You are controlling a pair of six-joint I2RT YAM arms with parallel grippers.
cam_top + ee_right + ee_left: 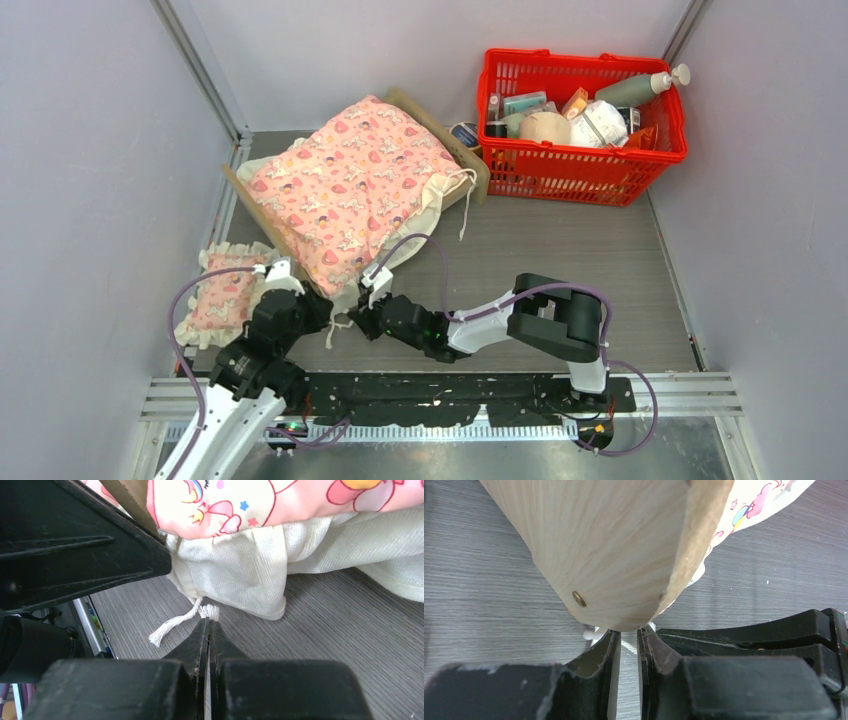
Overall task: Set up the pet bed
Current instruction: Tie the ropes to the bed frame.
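Count: one pet bed (450, 145), one blanket (350, 185); right wrist alone shows right gripper (208, 622) pinching cord (175, 625); left gripper (629, 635) slightly parted.

Reads as a robotics lab cell, not a home. Walled on three sides by bare lilac-grey panels (90, 150) set in aluminium posts (202, 70), well beyond and to either side of the left claw (322, 302) and right claw (352, 322). Floored under both claws with a grey wood-grain tabletop (560, 240). Behind the claws, a black mounting plate (420, 400) and a metal rail (690, 395), with purple cables (173, 330) looping off the arms. Far past the right claw, a red basket (585, 170) of toiletry props.
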